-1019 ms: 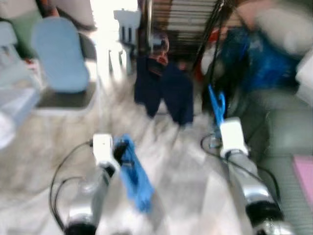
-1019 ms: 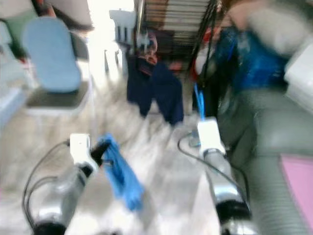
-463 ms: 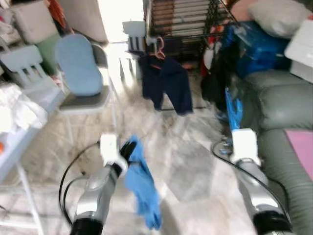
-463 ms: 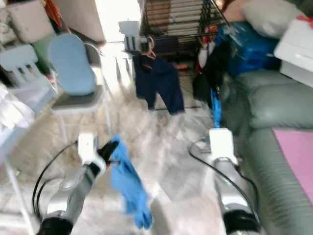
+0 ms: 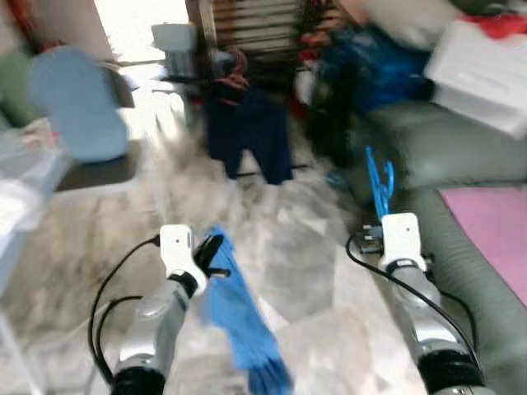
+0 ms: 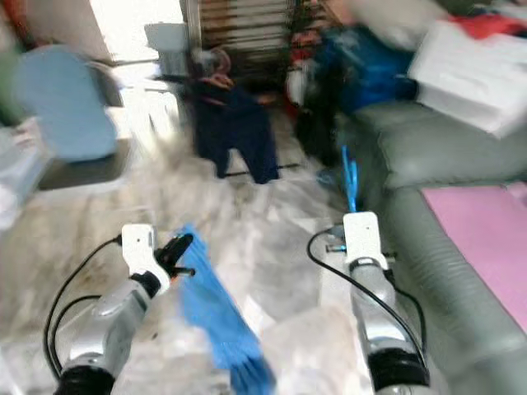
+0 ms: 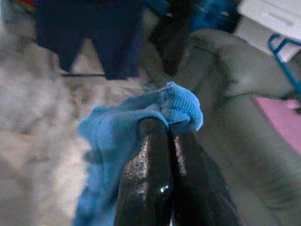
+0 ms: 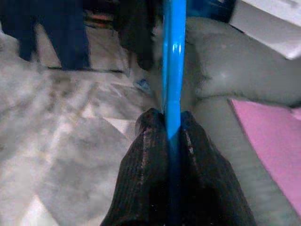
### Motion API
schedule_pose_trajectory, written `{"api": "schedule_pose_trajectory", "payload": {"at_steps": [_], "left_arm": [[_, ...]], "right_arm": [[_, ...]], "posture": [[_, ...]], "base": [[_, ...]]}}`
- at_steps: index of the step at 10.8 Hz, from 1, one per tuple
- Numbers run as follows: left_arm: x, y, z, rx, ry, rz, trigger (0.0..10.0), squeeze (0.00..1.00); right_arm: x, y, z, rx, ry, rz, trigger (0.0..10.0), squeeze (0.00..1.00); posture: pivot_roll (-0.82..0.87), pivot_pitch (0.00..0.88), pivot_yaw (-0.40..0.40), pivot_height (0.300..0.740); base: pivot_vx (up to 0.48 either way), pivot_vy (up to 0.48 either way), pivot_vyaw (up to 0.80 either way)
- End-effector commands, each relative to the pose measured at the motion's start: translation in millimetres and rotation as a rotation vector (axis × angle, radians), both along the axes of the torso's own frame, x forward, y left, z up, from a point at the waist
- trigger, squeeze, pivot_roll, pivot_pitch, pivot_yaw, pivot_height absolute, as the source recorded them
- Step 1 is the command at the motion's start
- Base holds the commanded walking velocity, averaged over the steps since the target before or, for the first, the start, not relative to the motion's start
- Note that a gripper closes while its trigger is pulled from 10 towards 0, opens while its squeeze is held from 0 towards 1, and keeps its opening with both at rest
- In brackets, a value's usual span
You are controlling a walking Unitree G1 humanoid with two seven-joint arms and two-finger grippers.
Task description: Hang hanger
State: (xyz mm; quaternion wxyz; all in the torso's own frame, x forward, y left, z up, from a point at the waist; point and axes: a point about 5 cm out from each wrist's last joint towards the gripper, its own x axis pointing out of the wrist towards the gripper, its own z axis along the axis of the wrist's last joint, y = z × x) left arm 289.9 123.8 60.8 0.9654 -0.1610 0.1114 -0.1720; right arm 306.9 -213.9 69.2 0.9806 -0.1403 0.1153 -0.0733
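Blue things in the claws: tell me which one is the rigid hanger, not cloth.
The right claw is shut on the blue hanger, a thin stiff bar standing upright. The left claw is shut on the blue cloth, which hangs limp.

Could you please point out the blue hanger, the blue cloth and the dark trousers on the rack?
blue hanger (image 8: 173, 56): right wrist view, its bar above the right claw.
blue cloth (image 5: 239, 317): left eye view, the hanging middle.
dark trousers (image 5: 247, 132): left eye view, the upper part.

a bright blue plastic hanger (image 5: 379, 183) stands upright beside the grey sofa (image 5: 436, 156).
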Motion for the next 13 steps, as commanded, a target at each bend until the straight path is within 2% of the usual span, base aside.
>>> {"api": "schedule_pose_trajectory", "payload": {"at_steps": [1,3,4,6,7,9,10,12,13], "left_arm": [[0.5,1.0,3.6,0.011,-0.019,-0.016,10.0,0.0],[-1.0,-0.1,2.6,0.011,-0.014,-0.019,10.0,0.0],[-1.3,-0.3,2.7,0.014,-0.016,-0.019,10.0,0.0],[1.4,-3.7,13.5,0.026,-0.078,-0.043,10.0,0.0],[7.6,-6.9,23.8,0.078,-0.13,-0.077,10.0,0.0],[14.0,-13.1,41.7,0.128,-0.24,-0.2,10.0,0.0],[21.5,-19.2,55.8,0.237,-0.338,-0.321,10.0,0.0],[38.1,-22.3,79.0,0.406,-0.463,-0.457,10.0,0.0],[46.4,-21.4,87.7,0.465,-0.506,-0.498,10.0,0.0]], "right_arm": [[3.4,2.1,6.8,0.008,-0.025,0.008,10.0,0.0],[2.8,4.4,6.3,0.008,-0.022,0.017,10.0,0.0],[2.2,6.4,6.3,0.005,-0.023,0.029,10.0,0.0],[0.2,5.6,5.5,-0.027,-0.009,0.05,10.0,0.0],[-1.6,2.8,0.7,-0.034,0.023,0.058,10.0,0.0],[-0.5,1.3,2.7,-0.03,0.023,0.063,10.0,0.0],[1.1,0.0,5.2,-0.03,0.03,0.091,10.0,0.0],[4.4,-0.9,14.7,-0.027,0.048,0.199,10.0,0.0],[4.3,0.8,19.3,-0.011,0.079,0.308,10.0,0.0]], "posture": [[-0.19,0.0,0.037,0.74],[-0.19,0.0,0.038,0.74],[-0.19,0.0,0.039,0.74],[-0.19,0.0,0.039,0.74],[-0.19,0.0,0.038,0.74],[-0.18,0.0,0.041,0.74],[-0.18,0.0,0.044,0.74],[-0.19,0.0,0.063,0.74],[-0.19,0.0,0.073,0.74]], "base": [[0.0,0.48,0.0],[0.0,0.48,0.0],[0.0,0.0,0.0],[0.0,0.0,0.0],[0.0,0.0,0.0],[0.0,0.0,0.0],[0.0,0.0,0.0],[0.0,0.0,0.0],[0.0,0.0,0.0]]}}
